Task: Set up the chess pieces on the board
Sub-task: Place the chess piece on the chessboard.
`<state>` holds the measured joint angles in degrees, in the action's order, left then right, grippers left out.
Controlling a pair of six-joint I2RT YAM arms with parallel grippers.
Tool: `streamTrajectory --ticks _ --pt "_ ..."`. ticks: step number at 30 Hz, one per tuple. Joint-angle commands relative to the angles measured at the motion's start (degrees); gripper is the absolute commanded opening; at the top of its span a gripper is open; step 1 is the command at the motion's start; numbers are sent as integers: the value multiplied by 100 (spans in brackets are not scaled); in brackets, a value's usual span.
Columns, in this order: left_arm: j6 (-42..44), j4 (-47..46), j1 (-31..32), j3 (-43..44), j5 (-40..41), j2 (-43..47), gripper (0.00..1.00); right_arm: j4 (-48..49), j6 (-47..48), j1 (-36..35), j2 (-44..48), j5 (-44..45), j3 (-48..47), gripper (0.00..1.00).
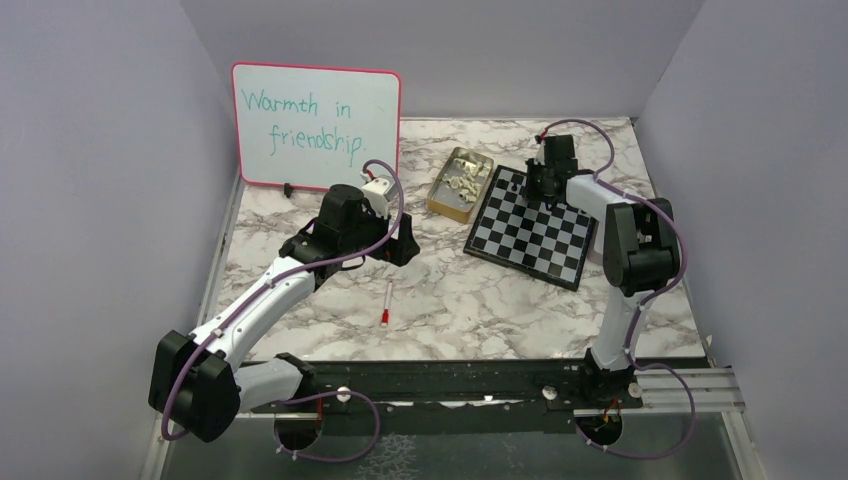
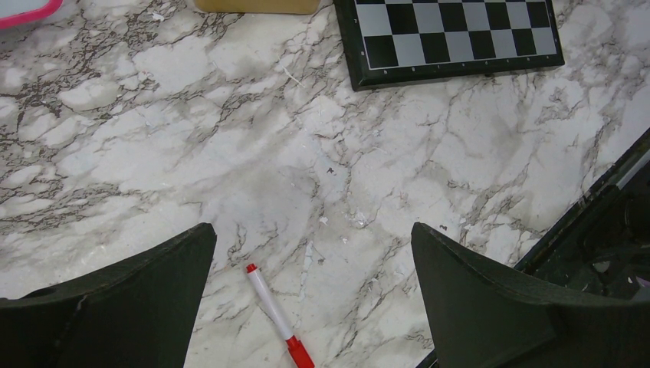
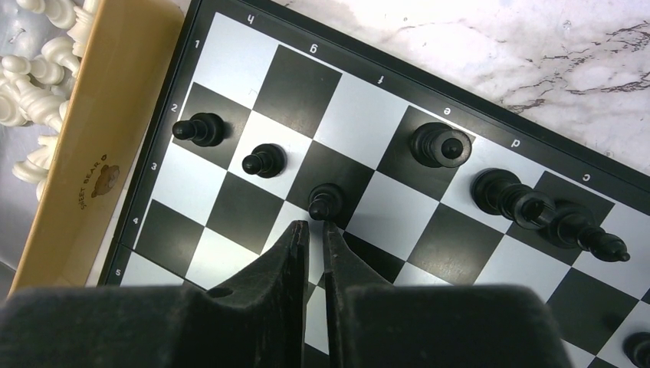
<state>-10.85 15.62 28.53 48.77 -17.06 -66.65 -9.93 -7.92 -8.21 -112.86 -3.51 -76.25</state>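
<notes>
The right hand [image 3: 316, 228] is shown low in the centre of its wrist view. Its two fingers are drawn almost together, with only a thin slit left between them, directly below a black pawn [image 3: 326, 201] that stands upright on the board [image 3: 360, 115]. The pawn is placed at the very fingertips, straight ahead along the line of the fingers. Whether it is pinched or merely approached cannot be told. Two further pawns [image 3: 263, 161] are ranged up and to the left of it, and three taller black pieces [image 3: 510, 195] are grouped towards the right of the frame. The cream pieces [image 3: 31, 92] are heaped in a tan tin [image 3: 84, 161] at the left edge, just beside the board. The left hand [image 2: 312, 230] is held wide open and empty over the marble table [image 2: 230, 115], with a red-and-white marker [image 2: 272, 310] lying beneath it, well apart from the board. The right arm is judged the nearer for work on these squares. Any lift would be expected to run along the pawn's upright axis.
</notes>
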Motion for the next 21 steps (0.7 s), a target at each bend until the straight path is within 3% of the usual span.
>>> streamTrajectory --ticks 1,21 --pt "57 -32 21 72 111 144 99 -53 19 -32 -126 116 -170 16" --pt "57 -32 21 71 115 155 99 -246 -23 -33 -274 276 -404 14"
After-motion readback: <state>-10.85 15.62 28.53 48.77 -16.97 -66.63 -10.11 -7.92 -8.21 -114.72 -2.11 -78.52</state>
